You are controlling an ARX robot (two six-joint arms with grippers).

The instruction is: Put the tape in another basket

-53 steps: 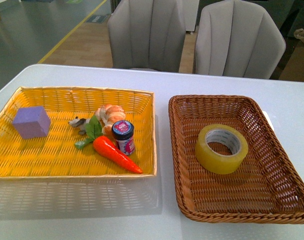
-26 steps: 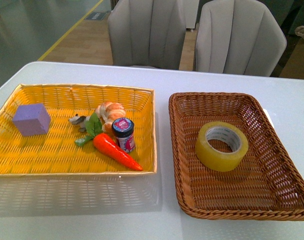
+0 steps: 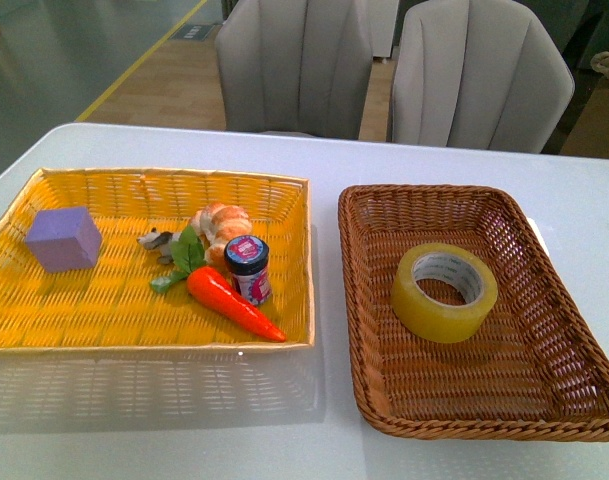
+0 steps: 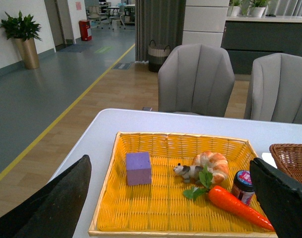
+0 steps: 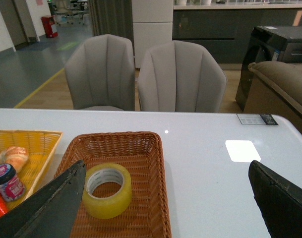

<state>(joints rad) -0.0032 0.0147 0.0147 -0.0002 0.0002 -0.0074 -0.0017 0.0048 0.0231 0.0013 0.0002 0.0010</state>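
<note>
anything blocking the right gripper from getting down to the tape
Nothing visible does. The tape lies flat and alone in the brown basket, hole up, and the right gripper is held back from it with jaws spread wide.

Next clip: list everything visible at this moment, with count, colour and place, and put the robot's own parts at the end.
tape: 1, translucent yellow, lying flat in brown basket
brown basket: 1, dark brown wicker, table right
yellow basket: 1, bright yellow, table left
cube: 1, purple, yellow basket
carrot: 1, orange, yellow basket
jar: 1, dark lid, beside carrot
croissant: 1, tan, yellow basket
animal figure: 1, grey, yellow basket
chairs: 2, grey, behind table
table: 1, white
left gripper: open, above table
right gripper: open, above table
</note>
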